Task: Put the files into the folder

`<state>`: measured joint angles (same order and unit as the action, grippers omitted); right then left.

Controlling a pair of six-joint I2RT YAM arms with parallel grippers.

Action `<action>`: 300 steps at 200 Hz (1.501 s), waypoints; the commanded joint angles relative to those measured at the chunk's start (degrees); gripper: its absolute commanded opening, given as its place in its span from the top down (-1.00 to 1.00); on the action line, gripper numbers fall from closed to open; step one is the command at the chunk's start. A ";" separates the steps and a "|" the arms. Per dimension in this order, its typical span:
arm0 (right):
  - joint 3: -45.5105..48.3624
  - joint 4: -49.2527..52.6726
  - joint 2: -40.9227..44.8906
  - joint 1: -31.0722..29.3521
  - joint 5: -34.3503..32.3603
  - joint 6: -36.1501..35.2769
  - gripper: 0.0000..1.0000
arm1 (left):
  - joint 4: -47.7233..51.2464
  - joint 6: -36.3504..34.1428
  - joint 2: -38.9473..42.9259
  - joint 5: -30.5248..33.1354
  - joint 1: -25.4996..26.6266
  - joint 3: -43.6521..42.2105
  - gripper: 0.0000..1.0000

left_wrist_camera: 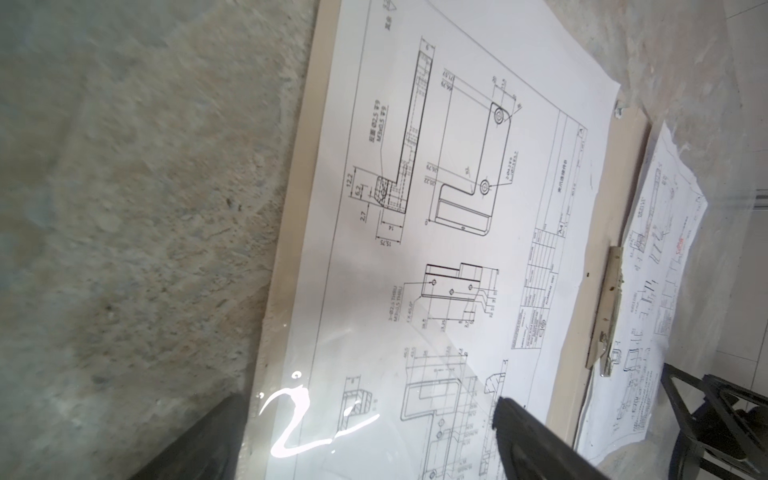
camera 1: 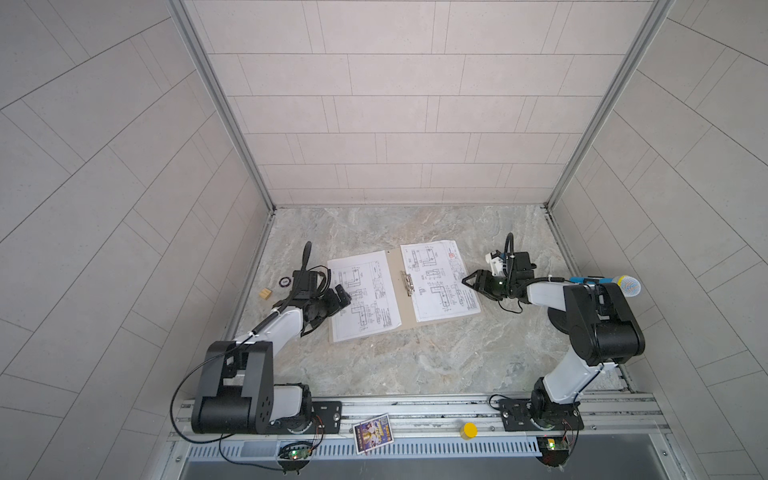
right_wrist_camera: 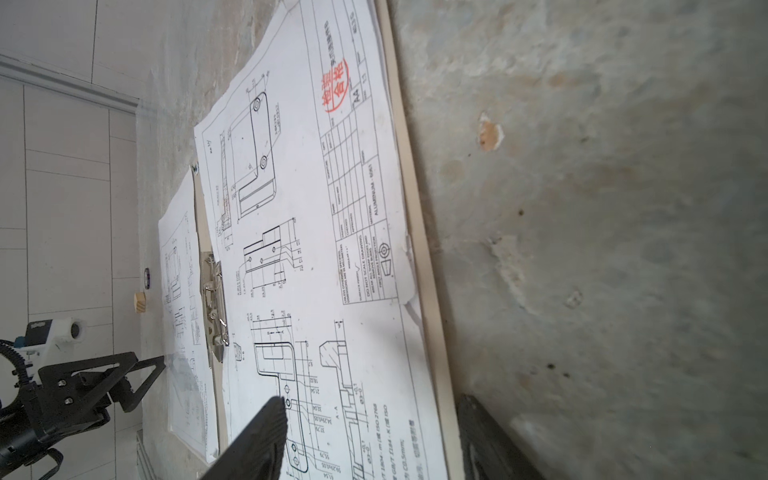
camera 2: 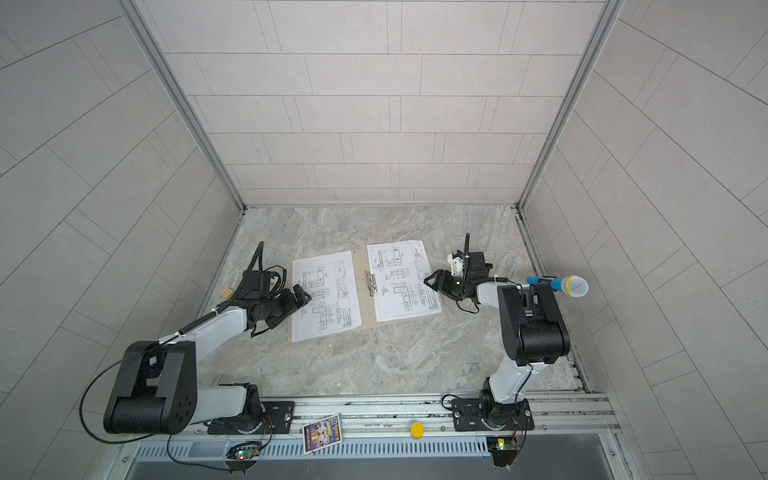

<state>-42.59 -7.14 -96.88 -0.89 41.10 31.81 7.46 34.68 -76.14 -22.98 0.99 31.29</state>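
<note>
Right wrist view: the right gripper [right_wrist_camera: 370,405] stands with its jaws partly apart and nothing between them. One finger hangs over the printed sheets, the other over bare table [right_wrist_camera: 602,208], so they straddle the folder [right_wrist_camera: 432,332] at its outer edge. In the left wrist view the left gripper [left_wrist_camera: 370,415] is spread wide and empty, straddling the opposite edge the same way.

The folder lies open and flat mid-table in both top views. One of the files [camera 1: 363,293] rests on its left half. The others [camera 1: 440,280], the top one bearing a red stamp [right_wrist_camera: 336,87], rest on the right half beside the metal clip [camera 1: 407,283]. The right-hand sheets sit askew, and their far corner appears to overhang the folder.

The papers look loose, not under the clip, so the likely next move, folding one half over, carries risk. Tilting the left half could slide its sheet off onto the table. A pinch at either edge could catch paper along with the card and crease it. The overhanging corner could end up sticking out or folded.
</note>
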 commanded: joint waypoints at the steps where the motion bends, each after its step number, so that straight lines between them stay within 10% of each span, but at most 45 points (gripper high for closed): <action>1: 2.46 4.26 -2.36 -1.57 -0.14 0.59 -0.29 | -2.55 1.05 0.15 -4.41 0.00 -0.95 -1.00; 300: 4.61 3.79 -2.26 -1.83 -0.80 1.35 -0.24 | -18.68 14.41 9.44 -16.82 -0.08 -4.26 -1.00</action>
<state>-40.27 -11.60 -96.75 -1.08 40.62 32.18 -5.30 44.71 -65.21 -32.58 0.01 28.95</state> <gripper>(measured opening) 0.620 0.997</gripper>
